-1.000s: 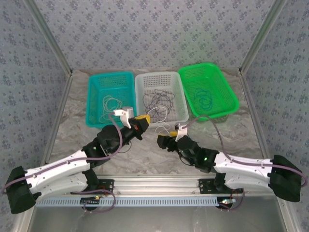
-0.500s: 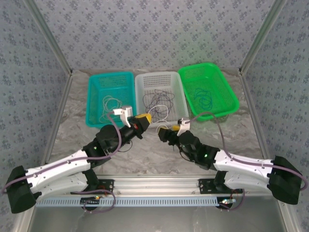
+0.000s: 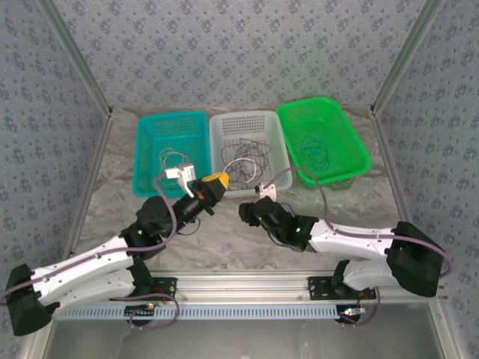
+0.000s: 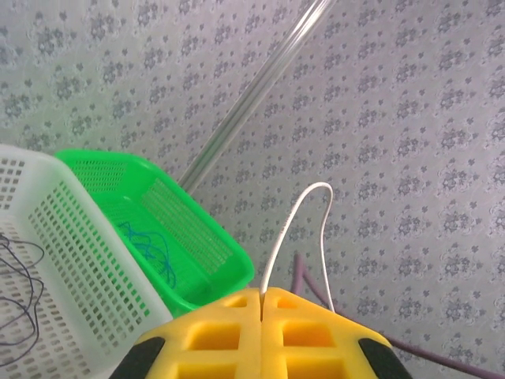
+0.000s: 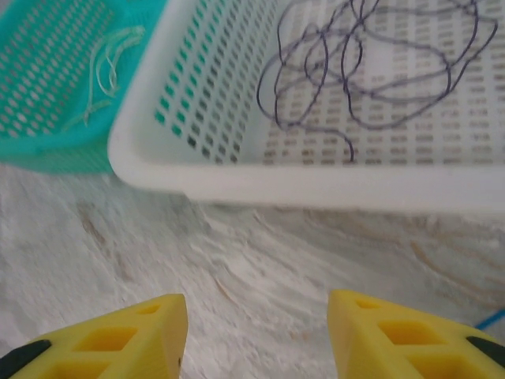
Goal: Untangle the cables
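- In the lower middle of the left wrist view we see the left gripper (image 4: 260, 316). Its two yellow fingers are pressed together, and they pinch a white cable (image 4: 293, 225) in the seam between them.
- This white cable rises from the fingers, makes a narrow arch near the middle of the frame and comes down again on the right side.
- At the bottom edge of the right wrist view is the right gripper (image 5: 256, 335). Its yellow fingers (image 5: 130, 332) stand apart, the marbled table (image 5: 237, 260) is seen between them, and they hold nothing.
- In the top view three baskets stand side by side in the upper middle: a teal basket (image 3: 146, 131) at left, a white basket (image 3: 247, 117) in the centre and a green basket (image 3: 323, 105) at right.
- A dark purple cable (image 5: 355, 71) lies in loose loops inside the white basket.
- A pale cable (image 3: 171, 158) lies in the teal basket, and a blue cable (image 3: 318, 149) is curled in the green basket.
- In the top view both grippers are in the middle of the frame, just below the white basket and apart from each other.
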Controlling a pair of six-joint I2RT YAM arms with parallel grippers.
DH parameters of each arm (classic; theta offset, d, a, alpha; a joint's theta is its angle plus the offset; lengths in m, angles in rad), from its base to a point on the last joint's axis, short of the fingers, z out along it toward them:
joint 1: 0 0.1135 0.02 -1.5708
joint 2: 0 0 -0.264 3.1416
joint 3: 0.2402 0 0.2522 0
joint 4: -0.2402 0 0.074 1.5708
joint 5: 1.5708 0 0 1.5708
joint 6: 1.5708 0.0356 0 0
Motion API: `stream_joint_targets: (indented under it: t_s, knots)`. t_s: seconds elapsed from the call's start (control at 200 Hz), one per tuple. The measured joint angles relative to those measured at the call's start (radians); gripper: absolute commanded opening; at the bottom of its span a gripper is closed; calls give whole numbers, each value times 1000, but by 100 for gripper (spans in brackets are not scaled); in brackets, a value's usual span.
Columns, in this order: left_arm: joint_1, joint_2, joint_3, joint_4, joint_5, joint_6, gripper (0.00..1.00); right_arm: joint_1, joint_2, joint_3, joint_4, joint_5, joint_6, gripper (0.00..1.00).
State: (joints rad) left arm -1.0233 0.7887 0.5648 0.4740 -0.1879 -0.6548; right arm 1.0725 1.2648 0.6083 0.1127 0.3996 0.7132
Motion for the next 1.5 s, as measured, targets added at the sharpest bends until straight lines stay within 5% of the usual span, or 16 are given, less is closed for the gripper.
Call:
stream_joint_targets:
  t_s: [0.24, 0.36, 0.71, 1.194, 1.364, 1.499]
  knots:
    - [3, -55, 13, -37, -24, 46, 0, 41, 13, -8, -83, -8, -7, 22]
    - [21, -77, 13, -66, -30, 56, 0, 48, 16, -8, -118, -6, -25, 0]
    - [67, -134, 14, -174, -42, 71, 0, 56, 17, -8, -152, 0, -57, 0]
    - [208, -205, 42, -398, -127, 103, 0, 254, 224, 209, -318, 88, -286, 0]
    - [234, -207, 43, -399, -141, 121, 0, 253, 236, 237, -327, 95, -293, 63]
    - [250, -190, 81, -425, -150, 155, 0, 245, 168, 232, -336, 105, -286, 91]
